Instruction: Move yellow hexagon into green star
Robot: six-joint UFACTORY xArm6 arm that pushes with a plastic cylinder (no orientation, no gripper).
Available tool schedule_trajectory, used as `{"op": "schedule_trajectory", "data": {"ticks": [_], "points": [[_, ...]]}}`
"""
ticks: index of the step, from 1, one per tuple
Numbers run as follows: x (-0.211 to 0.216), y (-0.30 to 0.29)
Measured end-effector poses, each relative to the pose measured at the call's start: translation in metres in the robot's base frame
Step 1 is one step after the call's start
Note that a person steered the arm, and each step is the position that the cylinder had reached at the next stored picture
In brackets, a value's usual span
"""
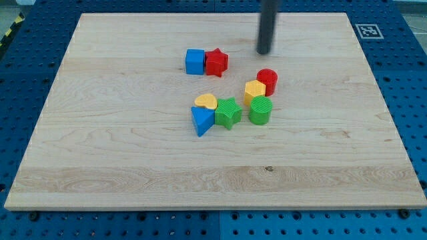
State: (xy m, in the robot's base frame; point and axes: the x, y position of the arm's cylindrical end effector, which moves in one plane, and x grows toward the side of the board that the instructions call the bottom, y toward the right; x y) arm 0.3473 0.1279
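The yellow hexagon (254, 91) sits near the board's middle, touching a red cylinder (267, 81) above-right and a green cylinder (260, 111) below. The green star (228, 113) lies to the hexagon's lower left, a small gap apart. A yellow heart-like block (206, 102) and a blue triangle (201, 120) touch the star's left side. My tip (265, 52) is toward the view's top, above the red cylinder and apart from every block.
A blue cube (195, 61) and a red star (216, 63) sit side by side up and left of the cluster. The wooden board (100, 153) rests on a blue pegboard table. A marker tag (368, 31) is at the board's top right corner.
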Motion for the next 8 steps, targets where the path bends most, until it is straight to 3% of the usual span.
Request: {"op": "schedule_trajectory", "data": {"ticks": [1, 2, 4, 6, 8], "points": [[0.06, 0.04], [0.085, 0.051], [0.092, -0.011], [0.031, -0.067], [0.077, -0.055]]}}
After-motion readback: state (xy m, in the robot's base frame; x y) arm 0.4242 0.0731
